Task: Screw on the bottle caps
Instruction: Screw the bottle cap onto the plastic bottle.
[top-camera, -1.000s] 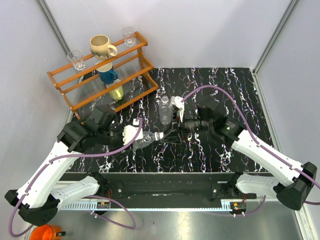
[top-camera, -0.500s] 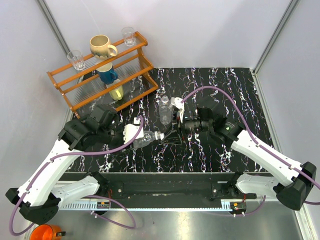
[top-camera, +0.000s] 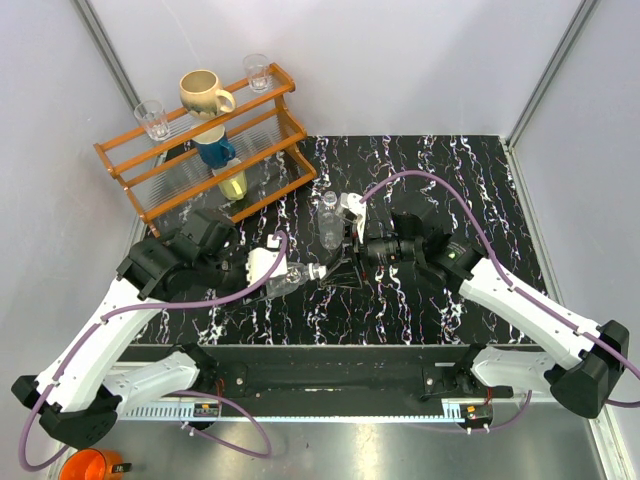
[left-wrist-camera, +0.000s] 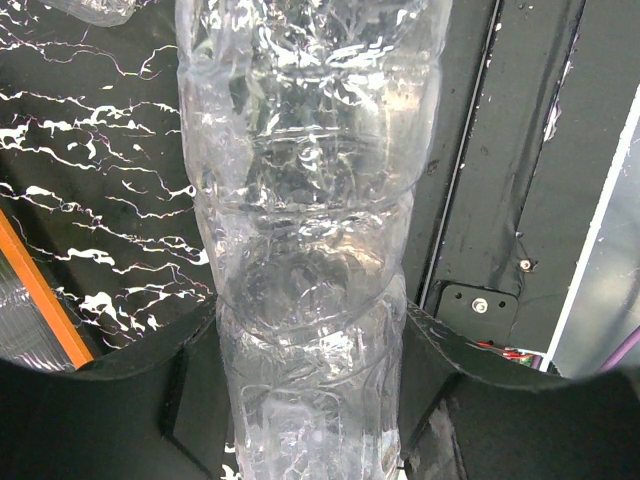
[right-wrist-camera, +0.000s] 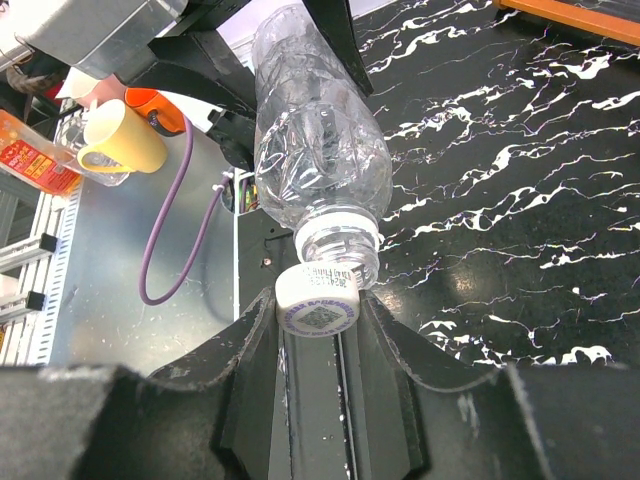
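Observation:
My left gripper (top-camera: 272, 278) is shut on a clear ribbed bottle (top-camera: 297, 280) and holds it level above the table, neck pointing right; the body fills the left wrist view (left-wrist-camera: 310, 250). My right gripper (top-camera: 338, 270) is shut on a white bottle cap (right-wrist-camera: 317, 301) with printed top, held against the threaded neck (right-wrist-camera: 340, 248) of that bottle, slightly off to one side. A second clear bottle (top-camera: 328, 220) stands upright just behind the grippers. The second cap is out of view.
An orange wooden rack (top-camera: 205, 140) at the back left holds a cream mug (top-camera: 203, 94), two drinking glasses (top-camera: 153, 119), a blue cup and a yellow cup. Purple cables loop from both arms. The black marbled table (top-camera: 450, 170) ends at the near edge.
The bottle and the right gripper have shifted a little toward each other, with the cap now at the bottle's neck. The arms are otherwise nearly still.

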